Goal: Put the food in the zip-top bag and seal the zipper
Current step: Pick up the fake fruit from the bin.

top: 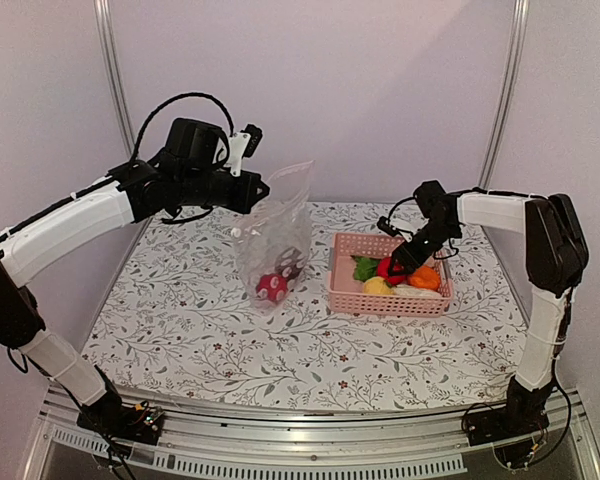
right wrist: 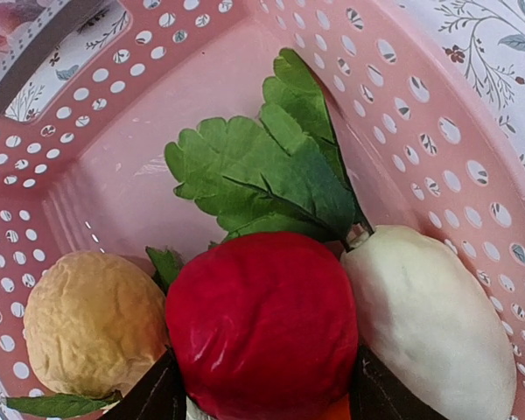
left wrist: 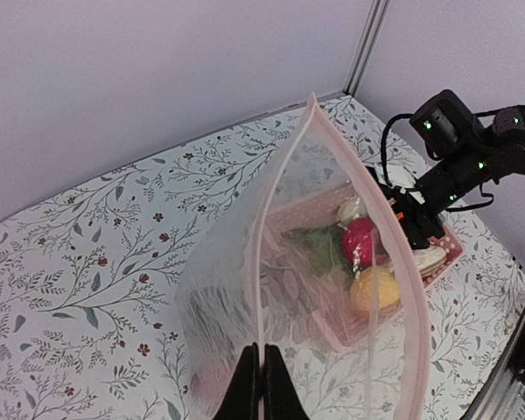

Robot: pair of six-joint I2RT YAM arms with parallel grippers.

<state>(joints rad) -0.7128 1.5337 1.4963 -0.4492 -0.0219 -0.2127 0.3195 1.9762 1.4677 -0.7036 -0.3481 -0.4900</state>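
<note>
My left gripper (top: 260, 190) is shut on the zipper (left wrist: 259, 254) edge of the clear zip-top bag (top: 278, 230) and holds it up, mouth open, its bottom resting on the table. A red, white-spotted food piece (top: 272, 287) lies inside at the bottom. The pink basket (top: 390, 302) holds the other food: a red ball (right wrist: 262, 324), a yellow piece (right wrist: 92, 319), a white oblong (right wrist: 437, 324), a green leafy piece (right wrist: 271, 175) and an orange piece (top: 425, 277). My right gripper (right wrist: 262, 385) reaches into the basket, its fingers pressed on both sides of the red ball.
The basket stands right of the bag on the floral tablecloth (top: 200, 320). Metal frame posts (top: 113, 80) rise at the back corners, with a plain wall behind. The basket's perforated walls (right wrist: 114, 131) surround my right gripper closely.
</note>
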